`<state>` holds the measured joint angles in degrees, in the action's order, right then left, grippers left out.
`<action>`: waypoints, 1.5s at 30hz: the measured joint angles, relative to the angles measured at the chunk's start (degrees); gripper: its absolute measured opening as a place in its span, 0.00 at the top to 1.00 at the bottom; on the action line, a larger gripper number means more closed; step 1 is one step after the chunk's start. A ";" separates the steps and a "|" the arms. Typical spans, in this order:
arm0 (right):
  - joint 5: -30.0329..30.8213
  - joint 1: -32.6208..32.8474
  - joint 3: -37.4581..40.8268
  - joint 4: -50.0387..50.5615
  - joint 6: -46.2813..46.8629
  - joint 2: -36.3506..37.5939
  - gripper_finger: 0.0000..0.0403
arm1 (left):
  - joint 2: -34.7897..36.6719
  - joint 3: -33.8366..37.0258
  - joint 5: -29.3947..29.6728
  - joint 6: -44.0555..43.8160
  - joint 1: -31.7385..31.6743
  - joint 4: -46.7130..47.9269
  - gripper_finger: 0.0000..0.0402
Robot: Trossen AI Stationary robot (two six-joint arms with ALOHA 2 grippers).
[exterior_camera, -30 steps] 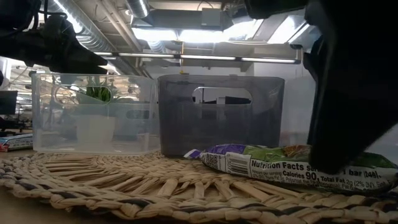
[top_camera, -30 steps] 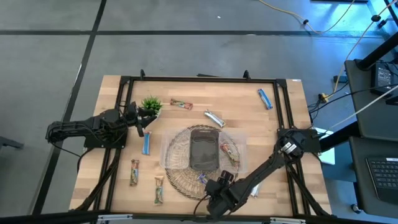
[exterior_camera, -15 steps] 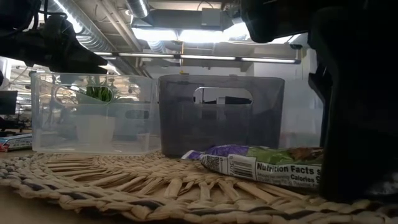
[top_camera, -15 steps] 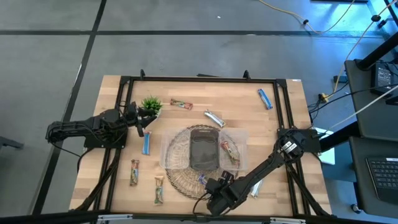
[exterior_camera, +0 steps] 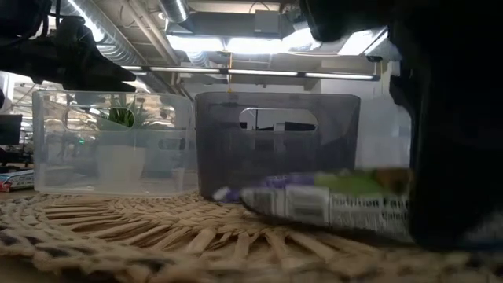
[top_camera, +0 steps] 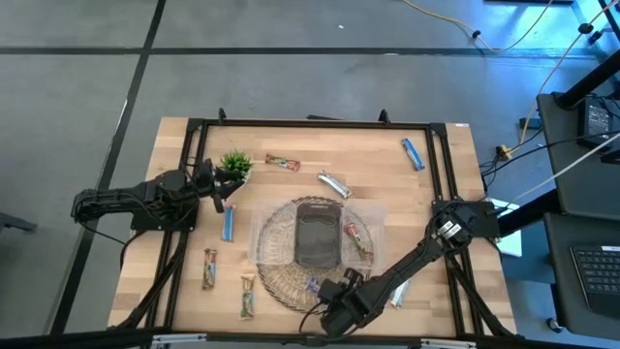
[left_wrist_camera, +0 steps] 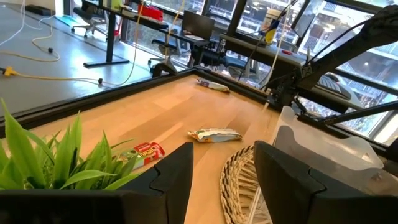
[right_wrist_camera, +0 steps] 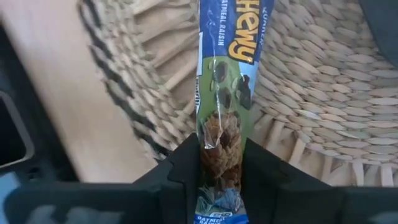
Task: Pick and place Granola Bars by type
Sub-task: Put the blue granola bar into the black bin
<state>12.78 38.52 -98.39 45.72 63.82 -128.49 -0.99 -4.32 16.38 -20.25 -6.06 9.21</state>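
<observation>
At the near edge of the counter (top_camera: 436, 174), the right pincer (top_camera: 332, 294) is low over the woven mat (top_camera: 281, 276). Its fingers (right_wrist_camera: 180, 168) are closed on one end of a purple-and-green bar (right_wrist_camera: 225, 93); the rest of the bar lies out over the mat's weave, its far end toward the dark bin (top_camera: 317, 233). In the low view this bar (exterior_camera: 314, 203) sits just in front of the dark bin (exterior_camera: 275, 145), with the clear bin (exterior_camera: 110, 145) beside it.

Also near the front, left of the mat, two tan bars (top_camera: 209, 269) (top_camera: 247, 295) lie on the wood a little apart. To the right of the right arm, another bar (top_camera: 398, 294) lies partly hidden by it.

In the middle, a red-brown bar (top_camera: 356, 238) lies in the clear compartment right of the dark bin. A blue bar (top_camera: 229, 224) lies on the counter left of the mat, just beside the left pincer (top_camera: 221, 194), which hovers near the plant (top_camera: 235, 162) with its fingers (left_wrist_camera: 171, 177) apart and holding nothing.

Farther back, a silver bar (top_camera: 333, 183) lies just behind the bins, a red bar (top_camera: 282, 163) lies right of the plant, and another blue bar (top_camera: 413, 153) lies near the far right corner.
</observation>
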 joint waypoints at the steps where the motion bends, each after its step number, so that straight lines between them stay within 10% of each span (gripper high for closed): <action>1: 0.02 0.00 -0.62 0.11 -0.35 0.00 0.76 | -0.02 0.00 -0.08 0.00 -0.01 -0.01 0.60; 23: 5.76 -9.96 -30.78 37.81 -2.31 0.10 0.76 | 0.00 0.00 -21.11 0.00 -0.01 -13.86 0.60; 45: -0.99 -22.25 -16.40 28.80 -4.06 0.02 0.76 | 0.00 0.00 -21.09 7.23 -0.01 -13.63 0.60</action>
<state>11.79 16.27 -114.79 74.52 59.77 -128.46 -0.99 -4.32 -4.71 -13.02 -6.07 -4.43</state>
